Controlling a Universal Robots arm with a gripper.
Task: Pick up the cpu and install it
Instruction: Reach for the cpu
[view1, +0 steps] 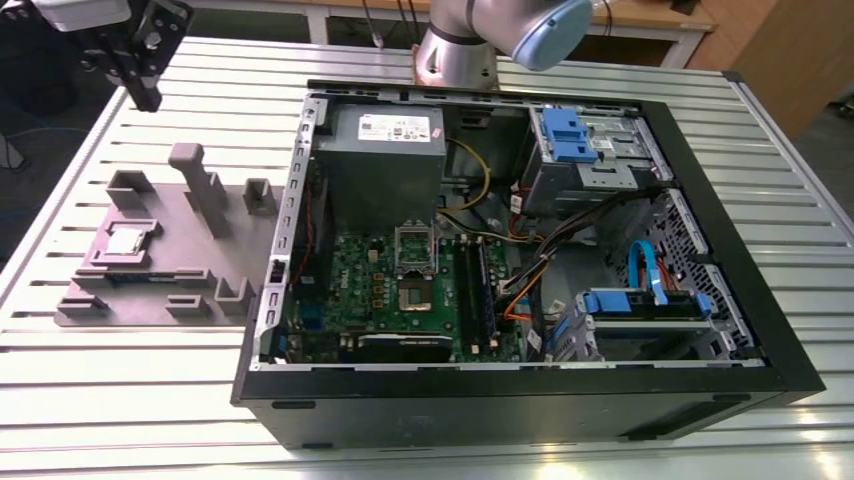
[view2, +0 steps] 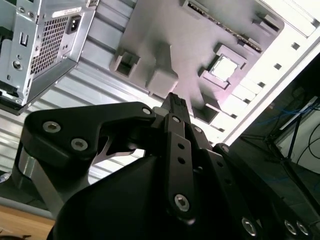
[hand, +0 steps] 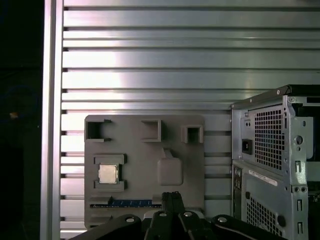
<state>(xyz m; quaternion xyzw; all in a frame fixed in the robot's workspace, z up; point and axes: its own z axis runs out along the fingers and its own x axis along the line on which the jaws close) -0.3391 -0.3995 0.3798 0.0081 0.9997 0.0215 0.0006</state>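
Observation:
The cpu (view1: 127, 241) is a small silver square chip lying in a recess of the grey fixture tray (view1: 180, 262), at the exterior view's left of the open computer case (view1: 534, 250). Both wrist views show the cpu (hand: 108, 173) (view2: 223, 68) lying flat in its pocket. My gripper (view1: 144, 98) hangs high above the table's far corner at the exterior view's left, well above and beyond the tray. Its black fingers (hand: 172, 198) (view2: 176, 101) are pressed together with nothing between them. The motherboard's open socket (view1: 416, 246) lies inside the case.
The fixture tray carries several upright posts (view1: 200, 185) and a memory stick slot (hand: 130, 203). The grey power supply (view1: 380, 135) sits at the case's far end, with blue drive bays (view1: 567, 135) and cables beside it. The slatted metal table (view1: 134, 400) ends close to the tray.

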